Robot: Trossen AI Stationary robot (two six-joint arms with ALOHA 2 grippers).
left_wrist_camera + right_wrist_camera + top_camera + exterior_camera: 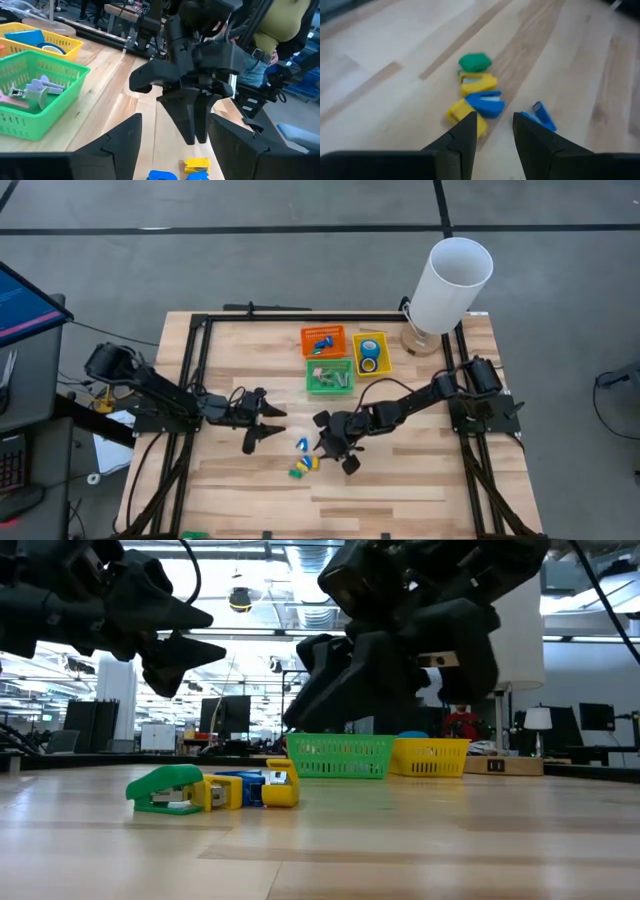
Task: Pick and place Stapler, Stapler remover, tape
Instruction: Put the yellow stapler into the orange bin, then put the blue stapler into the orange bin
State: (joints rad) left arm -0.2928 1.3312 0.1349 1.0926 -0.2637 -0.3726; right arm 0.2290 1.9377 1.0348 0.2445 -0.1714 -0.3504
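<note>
Pale wood table (400, 480), grey floor around. High view: right gripper (335, 450) empty, fingers slightly apart, just right of the staplers (302, 460); left gripper (262, 425) open, empty. Tape (369, 352) in yellow basket (384, 366) behind it. Low view: open workshop room beyond. Left wrist: person standing behind the table.

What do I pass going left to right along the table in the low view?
Green stapler → yellow stapler → blue stapler → yellow stapler → green basket → yellow basket. The left gripper and right gripper hang above them.
</note>
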